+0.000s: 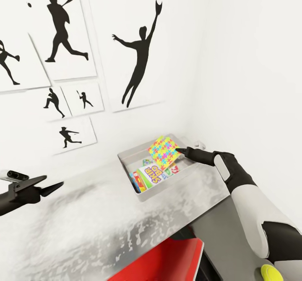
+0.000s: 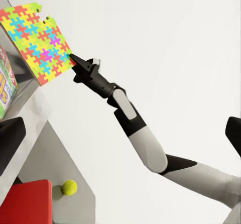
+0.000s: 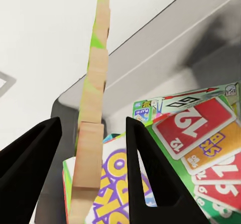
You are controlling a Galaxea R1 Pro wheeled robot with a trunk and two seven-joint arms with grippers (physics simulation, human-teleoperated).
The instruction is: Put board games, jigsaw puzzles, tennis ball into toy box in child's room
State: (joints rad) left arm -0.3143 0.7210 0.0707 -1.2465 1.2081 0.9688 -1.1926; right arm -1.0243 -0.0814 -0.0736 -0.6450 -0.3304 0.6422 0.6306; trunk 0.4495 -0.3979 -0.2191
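Note:
A grey toy box (image 1: 126, 160) sits on the white table (image 1: 96, 218) against the wall. Board games (image 1: 152, 175) lie inside it, a green-edged one with red cards (image 3: 198, 133) and one with purple lettering (image 3: 118, 184). A jigsaw puzzle (image 1: 163, 151) stands tilted over the box; its edge (image 3: 93, 108) runs between the fingers of my right gripper (image 1: 181, 150) without touching them, so that gripper looks open. The tennis ball (image 1: 268, 272) lies on the lower grey section (image 2: 69, 186). My left gripper (image 1: 56, 184) hovers open over the table's left part.
Black baseball-player silhouette pictures (image 1: 140, 54) hang on the white wall behind the table. A red object (image 1: 167, 258) stands below the table's front edge, beside the dark-grey cabinet top (image 1: 235, 235). A white wall (image 1: 251, 62) closes off the right side.

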